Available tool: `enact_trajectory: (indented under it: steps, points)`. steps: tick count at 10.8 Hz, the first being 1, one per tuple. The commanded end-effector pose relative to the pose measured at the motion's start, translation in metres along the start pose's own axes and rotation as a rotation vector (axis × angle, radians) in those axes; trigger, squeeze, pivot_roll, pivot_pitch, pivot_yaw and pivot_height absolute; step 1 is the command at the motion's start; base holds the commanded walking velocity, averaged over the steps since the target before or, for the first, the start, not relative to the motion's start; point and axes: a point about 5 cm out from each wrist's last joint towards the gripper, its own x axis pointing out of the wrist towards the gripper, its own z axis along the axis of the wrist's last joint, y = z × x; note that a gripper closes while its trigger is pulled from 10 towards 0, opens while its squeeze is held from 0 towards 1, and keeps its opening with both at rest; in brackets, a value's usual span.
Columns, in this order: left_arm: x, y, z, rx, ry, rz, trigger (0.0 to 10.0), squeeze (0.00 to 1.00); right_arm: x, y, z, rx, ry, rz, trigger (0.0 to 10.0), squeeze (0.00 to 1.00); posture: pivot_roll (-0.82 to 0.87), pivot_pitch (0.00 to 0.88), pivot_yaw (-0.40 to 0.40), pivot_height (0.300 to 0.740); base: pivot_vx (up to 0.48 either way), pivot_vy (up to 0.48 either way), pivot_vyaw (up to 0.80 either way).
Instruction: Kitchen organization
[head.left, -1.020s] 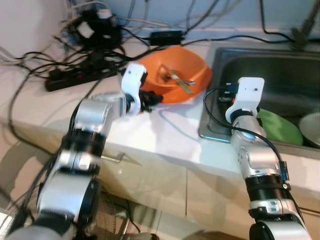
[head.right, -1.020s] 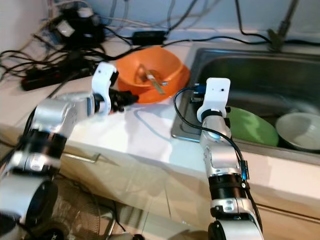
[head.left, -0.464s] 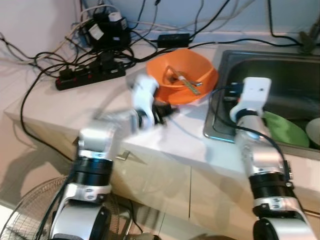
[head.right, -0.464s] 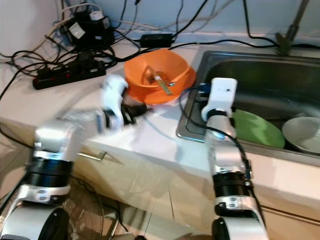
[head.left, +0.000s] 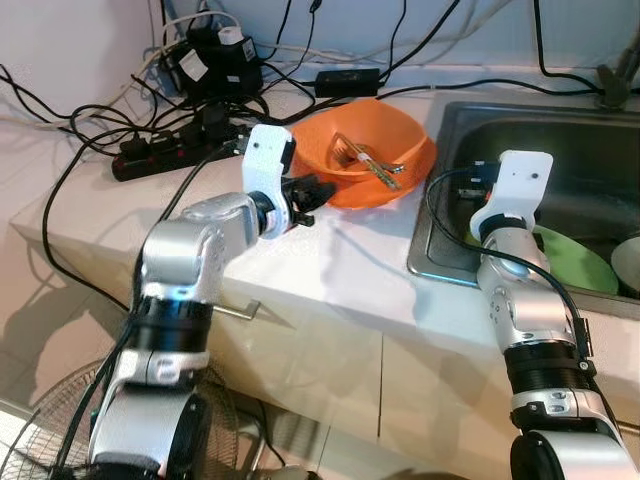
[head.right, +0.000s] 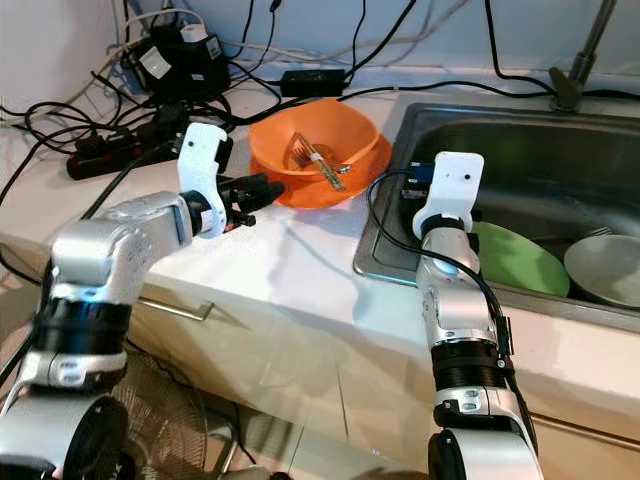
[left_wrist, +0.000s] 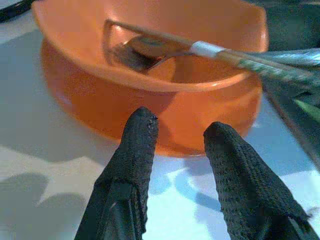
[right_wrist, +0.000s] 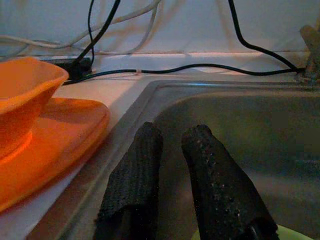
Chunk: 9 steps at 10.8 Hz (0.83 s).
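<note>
Our left gripper (left_wrist: 175, 132) fingers apart, low over the counter (head.left: 350, 250) just short of the orange bowl (head.left: 365, 150), our right gripper (right_wrist: 170, 137) fingers slightly apart above the sink (head.right: 560, 150), utensils (head.left: 365, 160) inside the bowl, cables (head.left: 190, 70) behind.

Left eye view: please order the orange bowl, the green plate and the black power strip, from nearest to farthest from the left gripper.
1. Orange bowl: on the counter, right before the left gripper.
2. Black power strip: on the counter, to the robot's left of the gripper.
3. Green plate: in the sink, far on the right.
</note>
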Motion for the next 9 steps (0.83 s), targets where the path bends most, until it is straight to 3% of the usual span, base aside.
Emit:
enact_trajectory:
  steps: [1, 9]
  points:
    - [0.003, 0.004, 0.006, 0.037, -0.006, 0.018, 10.0, 0.00, -0.002, 0.003, 0.003, 0.006, -0.013, 0.009, 10.0, 0.00, 0.15, 0.046, 0.140, 0.740, 0.000, 0.000, 0.00]
    - [0.039, 0.013, 0.000, 0.040, 0.029, 0.009, 10.0, 0.00, -0.021, -0.004, -0.001, -0.005, 0.018, -0.014, 10.0, 0.00, 0.08, 0.140, 0.160, 0.740, 0.000, 0.000, 0.00]
